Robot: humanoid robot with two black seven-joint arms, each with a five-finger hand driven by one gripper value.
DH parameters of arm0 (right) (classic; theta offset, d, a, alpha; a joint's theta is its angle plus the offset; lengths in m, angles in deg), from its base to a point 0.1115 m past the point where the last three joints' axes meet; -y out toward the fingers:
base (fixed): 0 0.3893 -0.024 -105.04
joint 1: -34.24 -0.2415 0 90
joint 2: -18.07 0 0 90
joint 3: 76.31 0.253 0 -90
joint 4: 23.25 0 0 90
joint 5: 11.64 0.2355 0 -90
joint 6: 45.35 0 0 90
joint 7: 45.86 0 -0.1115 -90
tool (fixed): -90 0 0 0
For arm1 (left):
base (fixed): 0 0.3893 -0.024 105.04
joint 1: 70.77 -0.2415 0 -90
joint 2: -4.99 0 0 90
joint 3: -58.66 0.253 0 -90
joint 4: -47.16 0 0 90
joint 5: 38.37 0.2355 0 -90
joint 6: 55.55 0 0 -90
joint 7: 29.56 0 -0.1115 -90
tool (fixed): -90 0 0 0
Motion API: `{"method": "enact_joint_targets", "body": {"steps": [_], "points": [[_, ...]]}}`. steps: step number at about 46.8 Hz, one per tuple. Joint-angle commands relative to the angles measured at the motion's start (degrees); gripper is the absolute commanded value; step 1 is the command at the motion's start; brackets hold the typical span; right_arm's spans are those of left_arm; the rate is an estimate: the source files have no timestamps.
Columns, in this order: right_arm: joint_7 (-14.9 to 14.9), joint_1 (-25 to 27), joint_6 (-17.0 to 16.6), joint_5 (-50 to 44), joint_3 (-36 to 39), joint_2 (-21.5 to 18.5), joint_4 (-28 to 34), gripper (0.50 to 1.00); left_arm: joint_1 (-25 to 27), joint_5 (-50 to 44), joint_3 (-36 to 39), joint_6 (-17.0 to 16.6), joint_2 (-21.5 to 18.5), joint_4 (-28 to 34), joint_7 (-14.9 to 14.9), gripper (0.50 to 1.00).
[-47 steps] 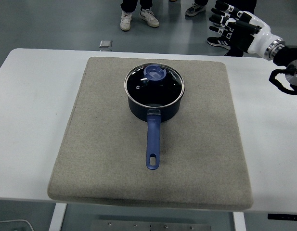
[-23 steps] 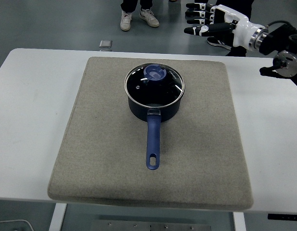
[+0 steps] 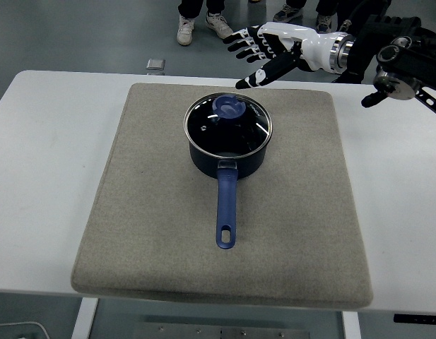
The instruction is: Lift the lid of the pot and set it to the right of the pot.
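Glass pot lid [image 3: 228, 126], rimmed in metal and topped by a blue knob [image 3: 230, 107], is seated on the dark blue saucepan [image 3: 227, 157], whose long blue handle [image 3: 225, 212] is pointed toward the near edge of the bench [image 3: 48, 176]. The saucepan is set on the far middle part of a grey-beige felt mat [image 3: 154, 233], by which most of the white bench is covered; bare white margins are left at both sides. The right hand [image 3: 267, 48] is held in the air beyond and to the right of the lid, apart from it, with its fingers [image 3: 239, 41] spread and nothing gripped; the black arm [image 3: 401, 60] is seen entering from the right edge. Behind the bench a grey-green floor [image 3: 83, 35] is shown, on which a small grey square object [image 3: 156, 65] is lying. Shoes [image 3: 203, 27] of persons standing are visible along the top edge.
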Motion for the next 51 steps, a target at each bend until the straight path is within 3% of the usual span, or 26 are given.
{"method": "enact_joint_targets", "body": {"steps": [1,29,39,51], "points": [[0.05,-1.97,-0.13,-2.12,-2.29,-0.78,-0.77,0.919,0.01,-0.02,-0.03,-0.03,0.0,0.0,-0.01,1.0],[0.05,-9.44,1.63,-14.16,-14.6,-5.71,-1.74,0.919,0.01,-0.02,-0.03,-0.03,0.0,0.0,-0.01,1.0],[0.05,-9.53,4.0,-17.59,-16.89,-7.38,-1.47,0.917,0.01,-0.02,-0.03,-0.03,0.0,0.0,-0.01,1.0],[0.05,-9.88,4.18,-18.03,-17.68,-8.61,-1.3,0.917,0.01,-0.02,0.06,-0.03,0.0,0.0,-0.01,1.0]]}}
